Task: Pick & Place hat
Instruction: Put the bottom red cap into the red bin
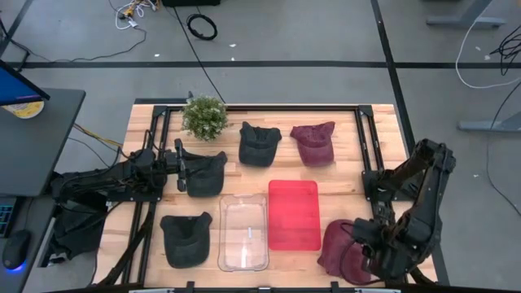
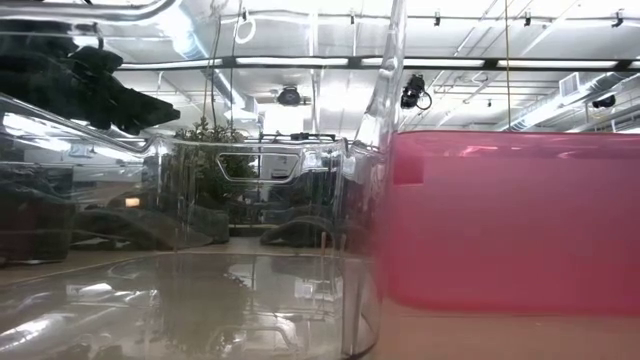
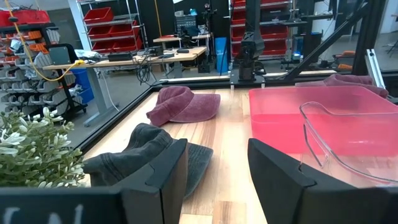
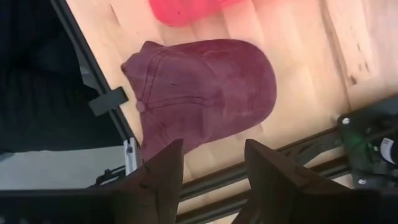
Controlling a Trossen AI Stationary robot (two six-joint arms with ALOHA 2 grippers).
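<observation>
We judge this the approach step: right pincer (image 4: 208, 163) hangs released above the maroon hat (image 4: 205, 93) at the bench's (image 1: 342, 175) near right corner, nothing grasped. Left pincer (image 1: 181, 168), also released, waits by a dark hat (image 1: 205, 172). Next we'd descend, clench the crown, carry to the red tray (image 1: 294, 213).

The table (image 1: 342, 175) is pale, smooth wood. The maroon hat (image 4: 205, 90) is soft matt cloth, like the black hats (image 1: 259, 144). The clear bin (image 1: 242, 233) and red bin (image 1: 294, 214) are glossy plastic.
</observation>
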